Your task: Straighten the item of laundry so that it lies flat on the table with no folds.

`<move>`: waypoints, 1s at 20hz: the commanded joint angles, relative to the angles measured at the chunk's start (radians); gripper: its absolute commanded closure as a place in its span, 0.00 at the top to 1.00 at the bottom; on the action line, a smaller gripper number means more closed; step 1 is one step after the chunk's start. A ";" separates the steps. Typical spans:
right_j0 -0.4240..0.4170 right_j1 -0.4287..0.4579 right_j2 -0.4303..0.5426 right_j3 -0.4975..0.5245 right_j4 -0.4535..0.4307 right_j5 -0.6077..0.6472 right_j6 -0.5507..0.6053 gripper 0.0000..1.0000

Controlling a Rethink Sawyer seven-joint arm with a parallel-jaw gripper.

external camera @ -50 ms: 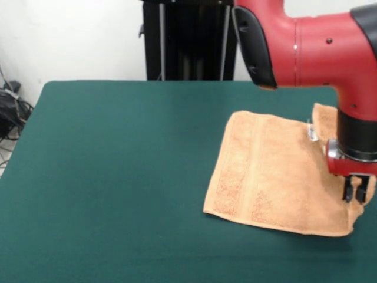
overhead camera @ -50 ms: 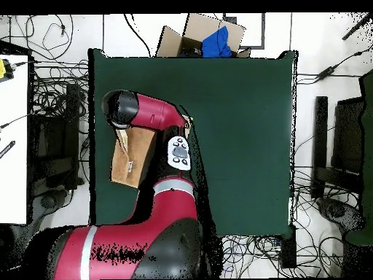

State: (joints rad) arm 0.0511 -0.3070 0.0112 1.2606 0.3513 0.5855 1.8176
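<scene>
A white wall stands behind the scene, with a black upright frame [external camera @ -50 ms: 188, 38] against it, and from above the pale floor around shows many loose black cables [overhead camera @ -50 ms: 51, 109] on both sides. One large desk [external camera @ -50 ms: 118, 177] covered in dark green cloth fills most of the front view; its left and near parts are bare.

One red and black arm [external camera @ -50 ms: 318, 47] comes in from the upper right in the front view. From above it covers much of the towel's right side and a broad strip of the green cloth, so the cloth's full outline cannot be traced there.

Beyond the desk's top edge in the overhead view sits one open cardboard box [overhead camera @ -50 ms: 191, 33] with something blue [overhead camera @ -50 ms: 216, 42] inside.

One light orange-tan towel [external camera @ -50 ms: 271, 171] lies on the right part of the desk in the front view, mostly flat, with a woven border band along its left edge. Its right side is folded, with a second flap showing behind the arm's wrist. A small white tag [external camera @ -50 ms: 311, 133] shows near that fold.

The claw [external camera @ -50 ms: 355, 193] points down at the towel's right edge, its two short dark fingers [external camera @ -50 ms: 349, 191] close together with towel cloth around them; whether they pinch it cannot be told.
</scene>
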 commanded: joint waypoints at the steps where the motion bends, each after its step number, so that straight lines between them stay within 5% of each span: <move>1: 0.041 0.014 -0.028 -0.037 0.073 0.077 0.355 0.00; 20: 0.025 0.053 -0.023 -0.025 0.065 0.032 0.303 0.00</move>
State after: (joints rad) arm 0.0785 -0.2843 -0.0137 1.2173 0.3836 0.6029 1.8617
